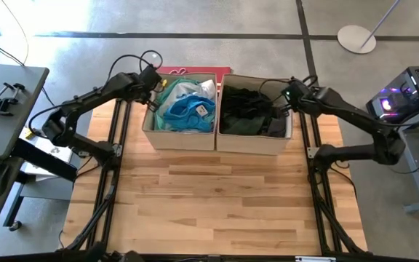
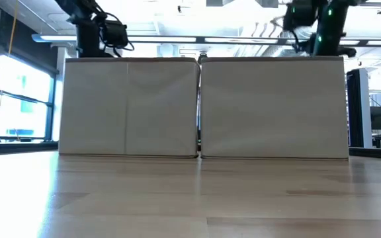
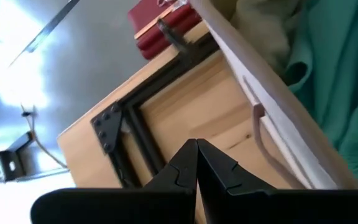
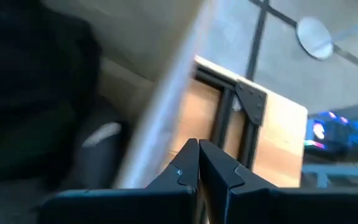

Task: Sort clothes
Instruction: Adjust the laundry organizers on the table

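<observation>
Clothes (image 1: 186, 109) fill the two beige bins (image 1: 217, 140), the left gripper (image 3: 197, 149) and right gripper (image 4: 198, 149) pinched together empty above the bins' outer walls.

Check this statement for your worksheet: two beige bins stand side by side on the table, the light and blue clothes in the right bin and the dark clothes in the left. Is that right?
Not quite: the sides are swapped. The high view shows the light and blue clothes in the left bin and the dark clothes in the right bin. The two beige bins do stand side by side on the table.
</observation>
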### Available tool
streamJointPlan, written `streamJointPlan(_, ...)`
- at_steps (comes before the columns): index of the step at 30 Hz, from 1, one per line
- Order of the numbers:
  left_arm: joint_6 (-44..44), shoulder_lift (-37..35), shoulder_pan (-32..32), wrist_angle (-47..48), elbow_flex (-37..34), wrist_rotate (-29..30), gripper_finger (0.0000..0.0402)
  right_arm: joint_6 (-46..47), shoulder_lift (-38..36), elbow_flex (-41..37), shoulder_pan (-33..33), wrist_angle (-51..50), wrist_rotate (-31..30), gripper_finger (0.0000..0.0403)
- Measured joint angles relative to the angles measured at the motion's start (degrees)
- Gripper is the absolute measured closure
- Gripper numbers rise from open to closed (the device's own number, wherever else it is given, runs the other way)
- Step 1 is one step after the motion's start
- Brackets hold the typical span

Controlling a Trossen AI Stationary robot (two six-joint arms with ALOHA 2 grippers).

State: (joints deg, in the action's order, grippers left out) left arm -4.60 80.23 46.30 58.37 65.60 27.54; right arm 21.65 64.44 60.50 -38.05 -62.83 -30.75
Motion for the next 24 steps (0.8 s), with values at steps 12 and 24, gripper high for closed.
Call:
streamJointPlan(12, 4.2, 0.6, 0.2, -9.0, -0.3, -9.8, 0.0401, -12.8, 0.0, -13.2, -8.2, 31.3, 22.8, 0.0403)
streamJointPlan(24, 6.3, -1.0, 0.1, -9.7, -0.4, -6.1, 0.0401, -16.8, 1.3, -16.2, -8.0, 40.1, 20.4, 0.0403)
